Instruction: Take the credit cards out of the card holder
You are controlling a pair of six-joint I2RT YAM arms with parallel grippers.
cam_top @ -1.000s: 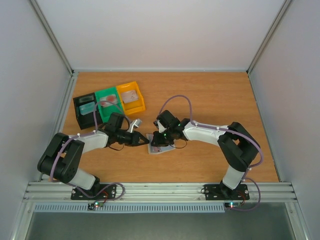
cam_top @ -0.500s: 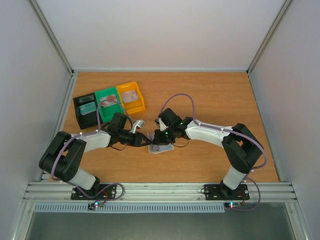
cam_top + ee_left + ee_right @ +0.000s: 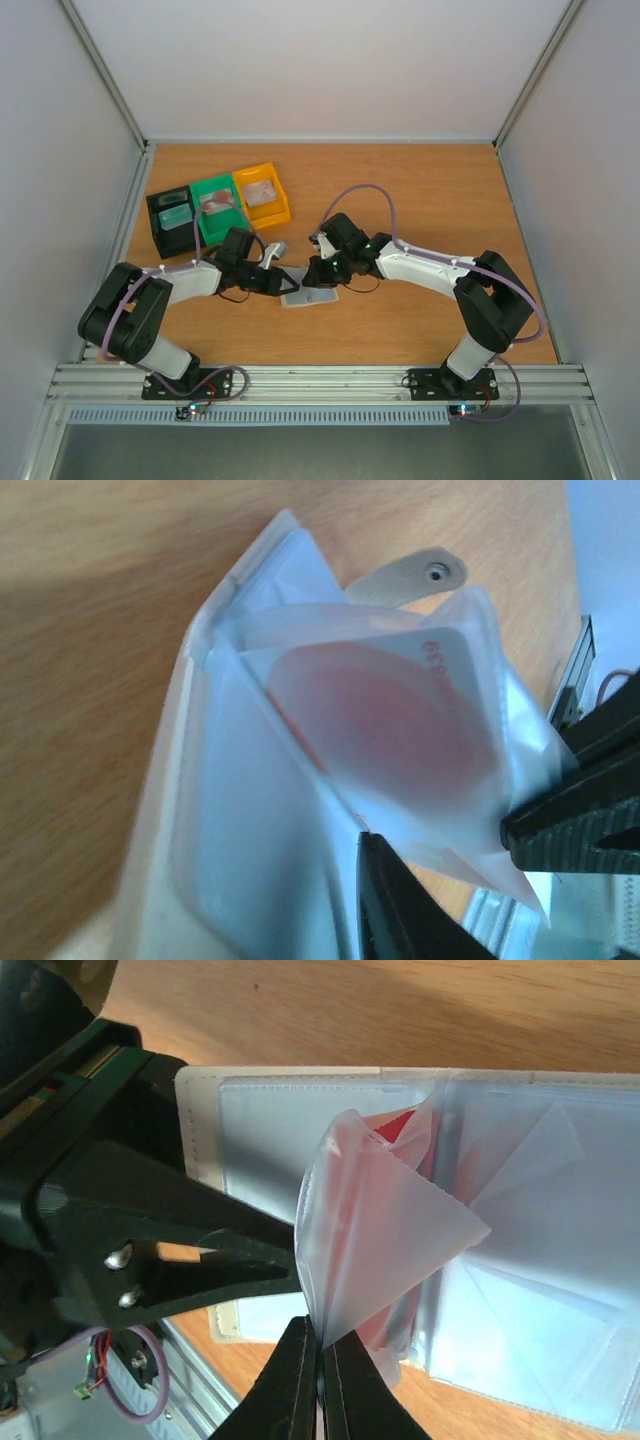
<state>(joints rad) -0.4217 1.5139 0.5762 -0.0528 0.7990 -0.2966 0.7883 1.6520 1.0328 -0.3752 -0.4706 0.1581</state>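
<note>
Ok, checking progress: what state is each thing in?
Translucent plastic folding card holder: spread open, one leaf lifted.
Reddish-pink card: inside the lifted leaf.
Right fingers: shut on that leaf.
Left fingers: open, at the leaf's corner.
Black plastic bin, green bin, yellow bin: each holds something.

red card [image 3: 400,715]: dim through frosted card holder [image 3: 250,860] | holder's near end: blurred, cropped at edge

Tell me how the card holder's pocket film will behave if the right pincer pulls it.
Probably floppy: the card holder film balloons and creases where the right pincer pinches it. Thin and see-through, so likely light: the whole sleeve may slide on the table. The reddish card looks stiffer, lying flat inside.
</note>
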